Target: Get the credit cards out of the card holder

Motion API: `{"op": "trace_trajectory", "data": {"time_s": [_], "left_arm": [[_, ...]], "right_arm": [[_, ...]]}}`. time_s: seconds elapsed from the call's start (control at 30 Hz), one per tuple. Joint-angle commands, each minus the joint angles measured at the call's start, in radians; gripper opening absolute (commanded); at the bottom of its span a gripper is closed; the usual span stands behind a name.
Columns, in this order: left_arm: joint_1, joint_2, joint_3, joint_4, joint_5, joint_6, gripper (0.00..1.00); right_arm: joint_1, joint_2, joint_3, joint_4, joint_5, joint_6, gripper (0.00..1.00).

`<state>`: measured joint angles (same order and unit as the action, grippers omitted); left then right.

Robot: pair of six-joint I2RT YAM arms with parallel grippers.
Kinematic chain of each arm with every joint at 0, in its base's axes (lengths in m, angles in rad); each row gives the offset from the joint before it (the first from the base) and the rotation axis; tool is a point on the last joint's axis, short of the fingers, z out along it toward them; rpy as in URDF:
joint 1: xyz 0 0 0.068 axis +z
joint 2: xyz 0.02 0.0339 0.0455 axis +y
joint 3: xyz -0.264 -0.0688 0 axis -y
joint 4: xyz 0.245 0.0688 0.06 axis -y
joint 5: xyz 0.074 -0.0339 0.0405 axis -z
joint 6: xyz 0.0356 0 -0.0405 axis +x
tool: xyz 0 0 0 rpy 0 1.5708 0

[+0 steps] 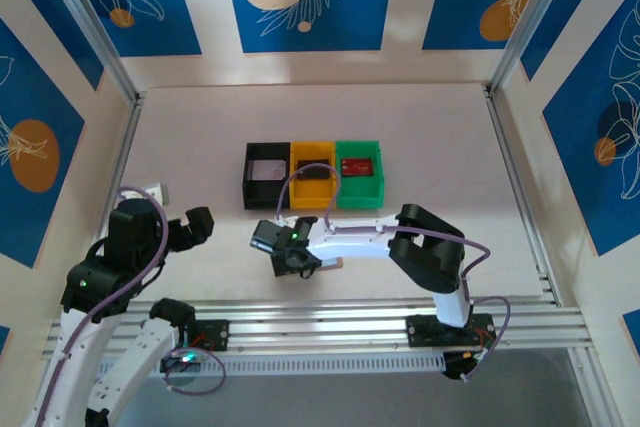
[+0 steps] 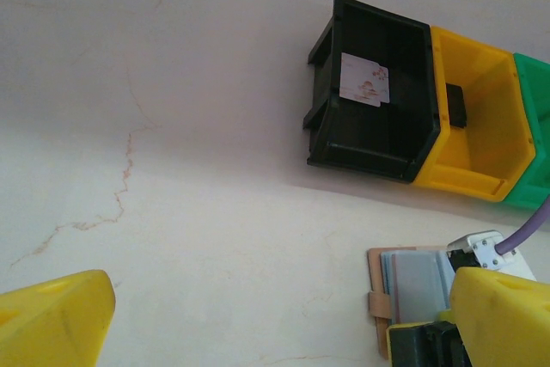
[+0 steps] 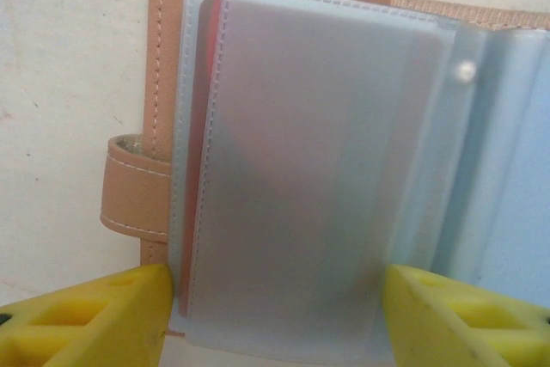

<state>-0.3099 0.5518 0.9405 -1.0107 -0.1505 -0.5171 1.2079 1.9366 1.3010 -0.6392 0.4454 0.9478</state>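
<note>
The tan card holder (image 3: pixel 159 58) lies open on the table, its frosted pocket panels (image 3: pixel 309 169) facing up. A reddish credit card (image 3: pixel 201 126) shows as a strip behind the front panel. My right gripper (image 3: pixel 275 315) is low over the holder and open, one yellow finger (image 3: pixel 86 320) at each side edge of the front panel. The holder (image 2: pixel 411 285) also shows beside my left gripper (image 2: pixel 279 333), which hangs open over bare table at the left (image 1: pixel 195 227). Three other cards lie in the bins: pale (image 2: pixel 363 80), dark (image 2: pixel 455 105) and red (image 1: pixel 358 166).
Black (image 1: pixel 250 187), yellow (image 1: pixel 313 197) and green (image 1: pixel 360 195) bins stand in a row just beyond the holder. The right arm (image 1: pixel 360 237) reaches leftward across the table's near middle. Aluminium rails (image 1: pixel 350 322) run along the near edge, and walls enclose the table.
</note>
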Motion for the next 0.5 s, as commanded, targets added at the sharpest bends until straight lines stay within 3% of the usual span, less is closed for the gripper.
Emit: {"op": "trace_trajectory", "data": {"time_s": [0.0,0.47], "left_arm": [[-0.004,-0.001,-0.005,0.002,0.011,0.006,1.0],[-0.003,0.0,-0.006,0.003,0.014,0.008,1.0]], "right_arm": [[0.0,0.023,0.021,-0.034,0.03,-0.005,0.65],[-0.015,0.006,0.025,-0.039,0.018,-0.018,0.44]]}}
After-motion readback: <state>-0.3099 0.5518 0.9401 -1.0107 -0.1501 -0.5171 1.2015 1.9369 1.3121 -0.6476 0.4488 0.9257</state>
